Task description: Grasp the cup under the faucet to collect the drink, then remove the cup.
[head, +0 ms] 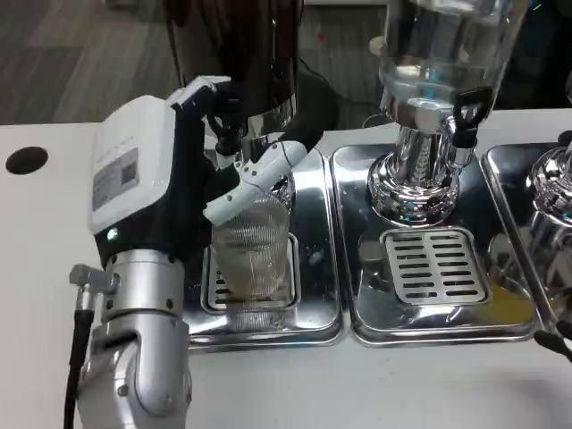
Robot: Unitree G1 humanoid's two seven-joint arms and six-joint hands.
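- The left hand (pixel 192 170) is at the tap of the dark dispenser, with its white and black fingers (pixel 259 179) above the cup's rim.
- The cup is clear and ribbed, upright, and stands over the slotted grate of the left tray (pixel 317 268), under the dark dispenser (pixel 255 54).
- The faucet of that dispenser is mostly hidden behind the hand, so whether the cup sits exactly beneath the spout cannot be told; a little pale liquid seems to lie at the cup's bottom, though glare makes that unsure.
- The left forearm (pixel 134 357) is silver and rises from the lower left edge over the white surface (pixel 357 384); a black cable runs along its outer side.
- A second chrome tray (pixel 429 326) lies just beside the first, to its right, with its own slotted grate (pixel 433 264).
- On that second tray stands a clear dispenser (pixel 438 54) on a shiny chrome base, with a black-handled tap (pixel 465 112) pointing out over the grate.
- A third tray (pixel 527 223) with another chrome base shows at the right edge, partly cut off.
- A round dark hole (pixel 26 160) sits in the surface at far left, well apart from the trays.
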